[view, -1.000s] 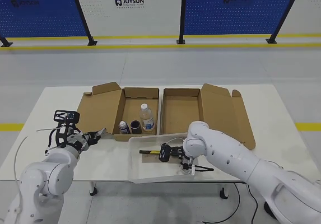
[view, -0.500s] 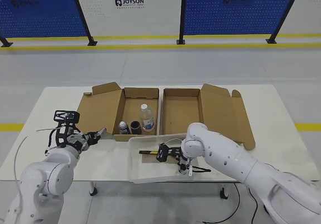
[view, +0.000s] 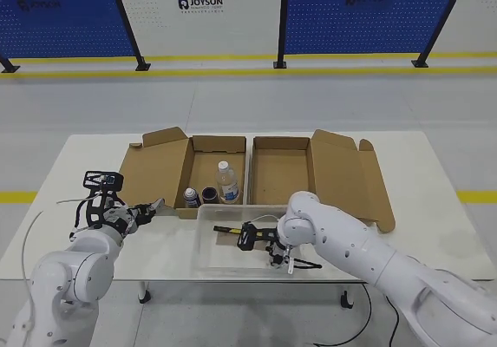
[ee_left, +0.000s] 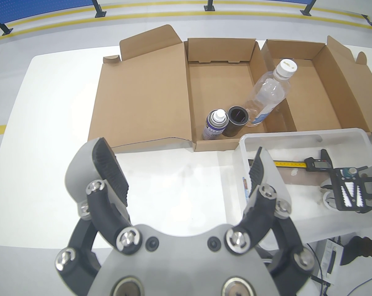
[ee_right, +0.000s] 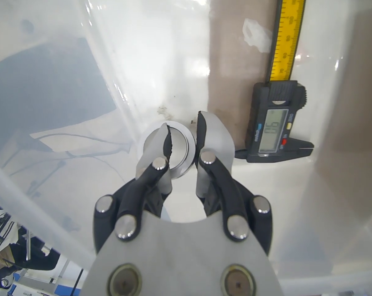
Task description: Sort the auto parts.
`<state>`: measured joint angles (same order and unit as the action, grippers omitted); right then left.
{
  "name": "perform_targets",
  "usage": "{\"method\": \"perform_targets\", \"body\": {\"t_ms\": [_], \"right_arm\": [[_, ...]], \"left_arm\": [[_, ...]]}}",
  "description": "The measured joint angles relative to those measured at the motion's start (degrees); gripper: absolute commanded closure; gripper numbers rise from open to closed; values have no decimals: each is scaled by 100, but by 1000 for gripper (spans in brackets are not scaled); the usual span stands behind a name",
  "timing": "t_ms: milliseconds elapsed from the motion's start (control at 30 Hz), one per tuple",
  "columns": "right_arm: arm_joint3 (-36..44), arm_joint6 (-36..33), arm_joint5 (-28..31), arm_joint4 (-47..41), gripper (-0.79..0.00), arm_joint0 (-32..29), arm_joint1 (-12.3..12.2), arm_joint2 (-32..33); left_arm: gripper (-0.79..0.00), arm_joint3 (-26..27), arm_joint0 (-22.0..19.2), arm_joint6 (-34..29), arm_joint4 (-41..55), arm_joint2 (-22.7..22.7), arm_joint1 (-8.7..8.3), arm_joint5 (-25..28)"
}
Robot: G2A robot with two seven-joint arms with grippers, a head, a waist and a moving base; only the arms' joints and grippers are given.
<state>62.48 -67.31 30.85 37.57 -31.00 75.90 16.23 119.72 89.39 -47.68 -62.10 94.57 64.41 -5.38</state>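
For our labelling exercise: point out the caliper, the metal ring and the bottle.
caliper (ee_right: 274, 121), right wrist view, on its display housing.
ring (ee_right: 179, 125), right wrist view, on its rim.
bottle (ee_left: 267, 93), left wrist view, on its clear body.

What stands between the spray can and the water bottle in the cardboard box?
A black cylinder stands upright between the spray can and the water bottle, close beside both. The left wrist view shows this most plainly, and the top view agrees.

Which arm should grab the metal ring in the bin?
Right: right tool is inside the clear bin, straddling the wall of the metal ring; left tool hangs open over the table outside.
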Motion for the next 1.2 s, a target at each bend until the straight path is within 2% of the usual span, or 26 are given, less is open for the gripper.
{"method": "perform_targets", "body": {"t_ms": [33, 100, 867, 1200], "right_arm": [[-2, 2, -4, 5, -34, -7, 3, 12], [-6, 4, -13, 12, 0, -16, 6, 33], [351, 232, -381, 307, 0, -194, -135, 539], [650, 799, -622, 596, 0, -289, -199, 860]], "left_arm": [[-785, 0, 0, 0, 0, 0, 0, 0], [-785, 0, 0, 0, 0, 0, 0, 0], [-785, 0, 0, 0, 0, 0, 0, 0], [-785, 0, 0, 0, 0, 0, 0, 0]]}}
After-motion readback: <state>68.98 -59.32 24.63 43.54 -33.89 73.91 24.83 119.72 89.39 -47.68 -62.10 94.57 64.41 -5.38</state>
